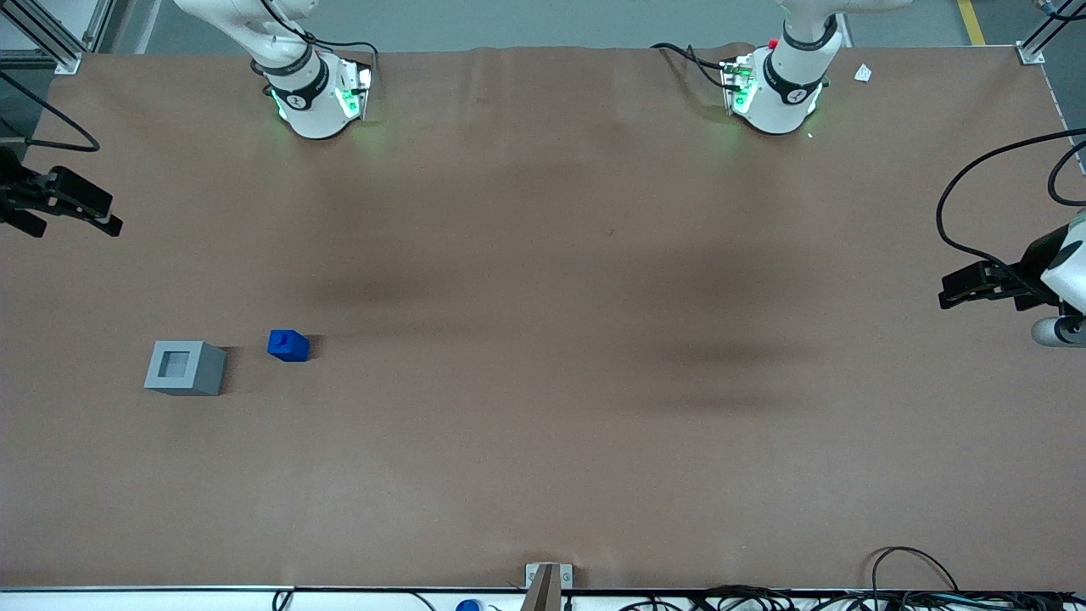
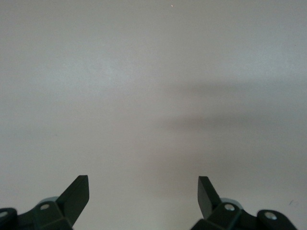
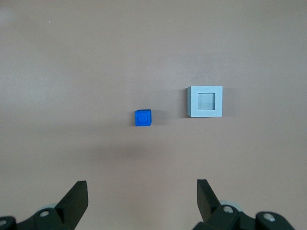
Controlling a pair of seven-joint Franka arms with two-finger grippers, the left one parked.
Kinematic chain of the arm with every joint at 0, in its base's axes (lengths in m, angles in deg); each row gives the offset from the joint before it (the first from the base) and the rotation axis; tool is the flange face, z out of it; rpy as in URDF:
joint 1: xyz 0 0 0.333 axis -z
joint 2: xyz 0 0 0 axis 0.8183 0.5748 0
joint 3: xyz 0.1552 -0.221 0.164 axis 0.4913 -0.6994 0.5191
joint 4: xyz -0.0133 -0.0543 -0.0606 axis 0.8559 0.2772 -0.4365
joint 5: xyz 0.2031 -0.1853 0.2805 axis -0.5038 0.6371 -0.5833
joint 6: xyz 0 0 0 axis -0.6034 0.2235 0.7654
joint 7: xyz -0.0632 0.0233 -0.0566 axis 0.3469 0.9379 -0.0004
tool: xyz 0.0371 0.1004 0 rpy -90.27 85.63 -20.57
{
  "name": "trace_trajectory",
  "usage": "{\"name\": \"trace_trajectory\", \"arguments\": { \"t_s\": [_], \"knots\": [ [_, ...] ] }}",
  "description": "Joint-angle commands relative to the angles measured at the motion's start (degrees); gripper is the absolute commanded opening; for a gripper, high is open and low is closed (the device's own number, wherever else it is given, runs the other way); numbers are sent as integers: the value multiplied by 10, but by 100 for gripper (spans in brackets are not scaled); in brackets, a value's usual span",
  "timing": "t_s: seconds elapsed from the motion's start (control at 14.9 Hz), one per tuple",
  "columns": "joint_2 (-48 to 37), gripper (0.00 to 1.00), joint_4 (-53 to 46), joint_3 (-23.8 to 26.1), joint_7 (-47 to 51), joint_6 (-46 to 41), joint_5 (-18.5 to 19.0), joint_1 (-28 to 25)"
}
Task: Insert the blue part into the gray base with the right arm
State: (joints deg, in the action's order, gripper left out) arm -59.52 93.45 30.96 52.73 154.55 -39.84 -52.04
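The blue part (image 1: 288, 345) stands on the brown table with its stud up, a short gap from the gray base (image 1: 185, 367), on the side toward the table's middle. The gray base's square recess faces up and is empty. Both also show in the right wrist view, the blue part (image 3: 142, 118) and the gray base (image 3: 205, 101) beside it. My right gripper (image 1: 106, 219) hangs in the air at the working arm's end of the table, farther from the front camera than both blocks. The gripper (image 3: 142, 184) is open and empty, well apart from them.
The two arm bases (image 1: 314, 98) stand at the table's back edge. A small white scrap (image 1: 863, 73) lies near the back corner at the parked arm's end. A metal bracket (image 1: 547, 581) and cables (image 1: 908, 568) sit along the front edge.
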Motion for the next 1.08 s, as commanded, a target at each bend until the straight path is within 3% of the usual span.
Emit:
{"name": "trace_trajectory", "arguments": {
  "t_s": [0.0,0.81,1.01],
  "knots": [
    [5,100,-9,5,-7,-4,-8,5],
    [4,100,1,6,-6,-12,-9,-1],
    [4,100,47,7,-7,3,-9,-16]
  ]
}}
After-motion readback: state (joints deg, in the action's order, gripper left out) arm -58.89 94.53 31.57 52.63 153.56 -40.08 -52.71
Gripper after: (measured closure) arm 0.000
